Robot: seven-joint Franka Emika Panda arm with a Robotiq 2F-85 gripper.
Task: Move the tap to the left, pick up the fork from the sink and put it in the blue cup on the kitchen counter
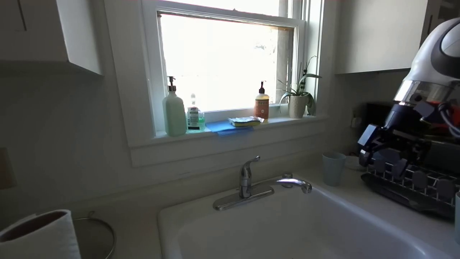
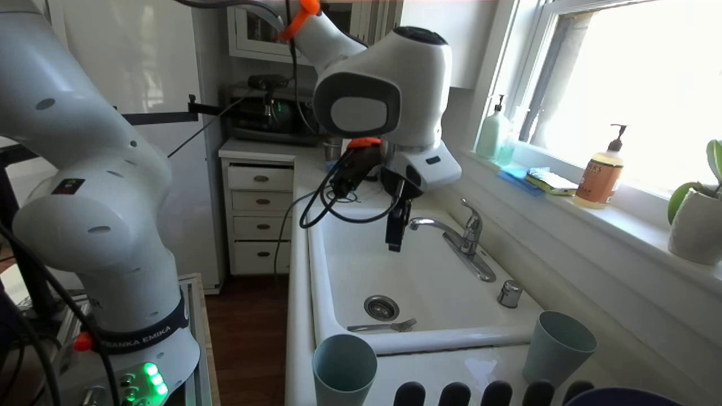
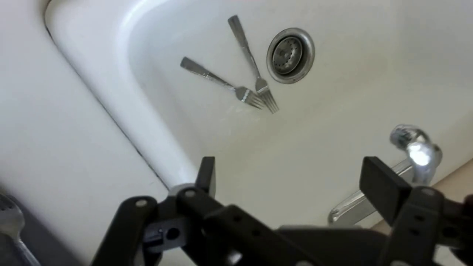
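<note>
The chrome tap (image 1: 245,180) (image 2: 472,228) (image 3: 419,153) stands at the back of the white sink (image 1: 187,217) (image 2: 445,341) (image 3: 92,55). Its spout reaches right in an exterior view and shows beside my right finger in the wrist view. Two forks (image 3: 218,82) (image 2: 383,326) lie on the basin floor, tines together. Two pale bluish tumblers, a back blue cup (image 1: 333,168) (image 2: 558,347) and a front blue cup (image 2: 344,363), stand on the kitchen counter (image 2: 440,372) (image 3: 74,147). My gripper (image 1: 381,163) (image 2: 395,245) (image 3: 292,173) is open and empty, above the forks.
A drain (image 3: 290,55) (image 2: 382,308) is beside the forks. A dish rack (image 1: 413,180) stands on the counter; a utensil (image 3: 11,218) lies at the wrist view's lower left. Soap bottles (image 1: 175,113) and a plant (image 1: 298,104) stand on the windowsill. A chrome cap (image 2: 510,293) is near the tap.
</note>
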